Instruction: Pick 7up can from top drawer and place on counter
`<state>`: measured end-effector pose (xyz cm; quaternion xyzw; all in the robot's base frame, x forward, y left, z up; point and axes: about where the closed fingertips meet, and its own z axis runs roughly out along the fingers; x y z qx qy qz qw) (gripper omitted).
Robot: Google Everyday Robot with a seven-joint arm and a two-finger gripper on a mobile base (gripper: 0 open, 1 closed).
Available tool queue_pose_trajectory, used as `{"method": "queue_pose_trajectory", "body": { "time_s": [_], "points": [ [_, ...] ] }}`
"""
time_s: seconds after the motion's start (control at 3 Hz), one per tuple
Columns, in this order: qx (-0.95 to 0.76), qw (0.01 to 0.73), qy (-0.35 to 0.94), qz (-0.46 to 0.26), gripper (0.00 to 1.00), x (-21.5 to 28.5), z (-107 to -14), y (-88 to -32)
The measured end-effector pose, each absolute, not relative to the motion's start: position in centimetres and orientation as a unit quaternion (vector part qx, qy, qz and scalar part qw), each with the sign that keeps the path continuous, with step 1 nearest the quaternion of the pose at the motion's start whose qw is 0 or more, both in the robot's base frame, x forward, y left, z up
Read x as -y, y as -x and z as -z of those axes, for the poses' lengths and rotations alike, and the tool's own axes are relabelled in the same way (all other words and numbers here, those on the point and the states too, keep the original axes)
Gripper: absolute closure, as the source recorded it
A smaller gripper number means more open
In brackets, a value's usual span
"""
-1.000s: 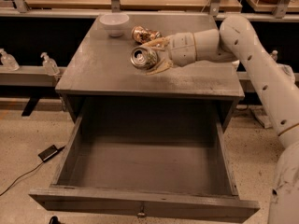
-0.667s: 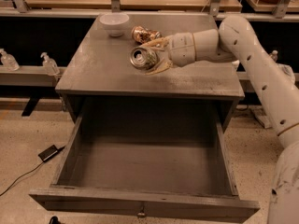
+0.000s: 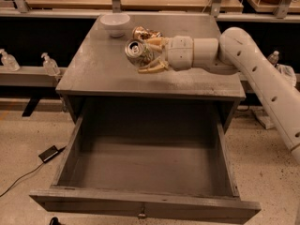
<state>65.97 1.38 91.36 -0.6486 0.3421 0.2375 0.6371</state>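
As end effector (image 3: 142, 56) clasps it, 7up can (image 3: 135, 49) tilted, over counter (image 3: 93, 74)

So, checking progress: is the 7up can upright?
Tipped: the 7up can, gripped by the hand over the counter, shows its top sideways.

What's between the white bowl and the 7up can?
Only bare counter, seen in the camera view. The gripper holds the can at mid-counter.
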Motion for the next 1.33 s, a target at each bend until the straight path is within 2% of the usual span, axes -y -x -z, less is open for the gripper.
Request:
{"method": "queue_pose_trajectory", "body": {
  "time_s": [0.33, 1.33],
  "points": [
    [-0.404, 0.631, 0.613, -0.252, 1.0, -1.5, -91.8, -65.8],
    [-0.5, 0.639, 0.51, -0.285, 1.0, 2.2, -90.3, -67.9]
  ]
}}
